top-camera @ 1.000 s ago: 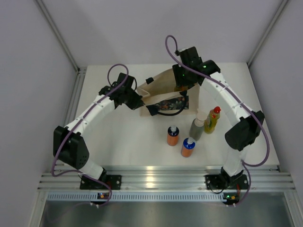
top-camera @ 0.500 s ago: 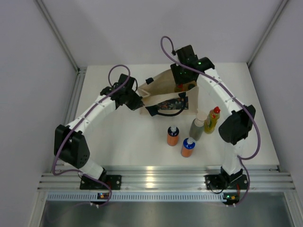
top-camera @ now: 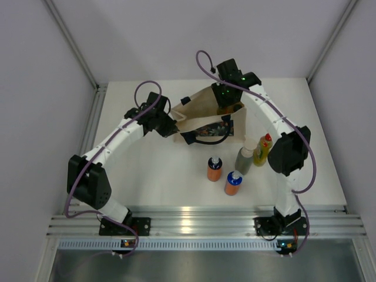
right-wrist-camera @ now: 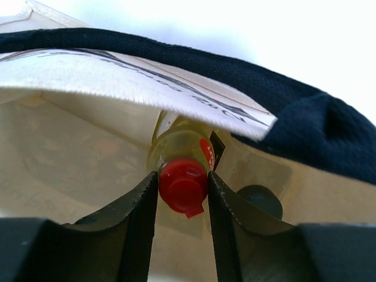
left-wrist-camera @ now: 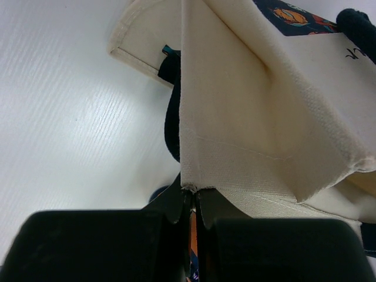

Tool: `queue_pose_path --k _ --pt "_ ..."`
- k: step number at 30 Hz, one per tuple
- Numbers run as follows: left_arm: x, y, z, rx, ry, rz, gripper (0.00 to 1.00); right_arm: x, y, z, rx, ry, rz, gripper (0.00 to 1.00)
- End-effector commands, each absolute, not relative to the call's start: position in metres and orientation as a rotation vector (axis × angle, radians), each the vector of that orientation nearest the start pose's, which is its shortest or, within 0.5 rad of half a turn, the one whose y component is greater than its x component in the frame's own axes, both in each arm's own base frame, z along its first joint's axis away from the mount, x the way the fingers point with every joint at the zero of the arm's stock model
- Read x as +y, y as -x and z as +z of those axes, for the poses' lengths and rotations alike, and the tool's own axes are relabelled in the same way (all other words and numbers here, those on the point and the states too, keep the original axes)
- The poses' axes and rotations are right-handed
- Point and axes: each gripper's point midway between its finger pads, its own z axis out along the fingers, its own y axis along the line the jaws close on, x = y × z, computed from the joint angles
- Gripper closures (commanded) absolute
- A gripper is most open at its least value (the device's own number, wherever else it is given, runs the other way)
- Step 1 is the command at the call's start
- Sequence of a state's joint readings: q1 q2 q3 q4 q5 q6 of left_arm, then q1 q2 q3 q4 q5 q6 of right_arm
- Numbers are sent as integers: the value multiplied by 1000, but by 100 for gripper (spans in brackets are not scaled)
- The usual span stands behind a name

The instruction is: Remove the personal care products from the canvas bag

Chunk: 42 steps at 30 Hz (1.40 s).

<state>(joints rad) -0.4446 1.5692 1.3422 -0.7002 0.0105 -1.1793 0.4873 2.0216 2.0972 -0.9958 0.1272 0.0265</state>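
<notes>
— While the right claw point(right-wrist-camera: 181, 179) pinches the yellow bottle's point(right-wrist-camera: 176, 144) red cap point(right-wrist-camera: 182, 188) inside the canvas bag point(right-wrist-camera: 82, 76), what's hidden?
— A dark cap point(right-wrist-camera: 259, 200) beside it, body unseen. Left claw point(left-wrist-camera: 192, 202) clamps the bag's edge. Four on the tabletop point(top-camera: 153, 170): orange bottle point(top-camera: 214, 170), second orange bottle point(top-camera: 233, 184), grey-green bottle point(top-camera: 244, 158), second yellow bottle point(top-camera: 262, 150).

My black fingers point(right-wrist-camera: 138, 226) framed the red cap point(right-wrist-camera: 183, 187) of a clear yellow bottle point(right-wrist-camera: 176, 144) inside the canvas bag point(top-camera: 202, 106), which was cream with black handles point(right-wrist-camera: 305, 129) and a navy panel point(left-wrist-camera: 294, 14) printed with orange flowers. Toward the middle of the white table point(top-camera: 147, 170) stood two orange bottles point(top-camera: 214, 171) with blue-and-white tops, a grey-green bottle point(top-camera: 244, 161) with a beige cap, and a second yellow bottle point(top-camera: 261, 154) capped red.
</notes>
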Motion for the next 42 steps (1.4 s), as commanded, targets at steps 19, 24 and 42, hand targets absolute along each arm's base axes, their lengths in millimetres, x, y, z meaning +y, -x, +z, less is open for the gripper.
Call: queue_pose_path --k 19,24,42 --pt "-216 -339 161 2539 949 -638 100 226 -435 309 2197 460 148 100" --pt "-219 -342 166 2527 956 -656 100 231 -421 345 2124 435 202 100" --pt "-218 -348 173 2504 937 -651 100 194 -355 462 1868 333 271 100"
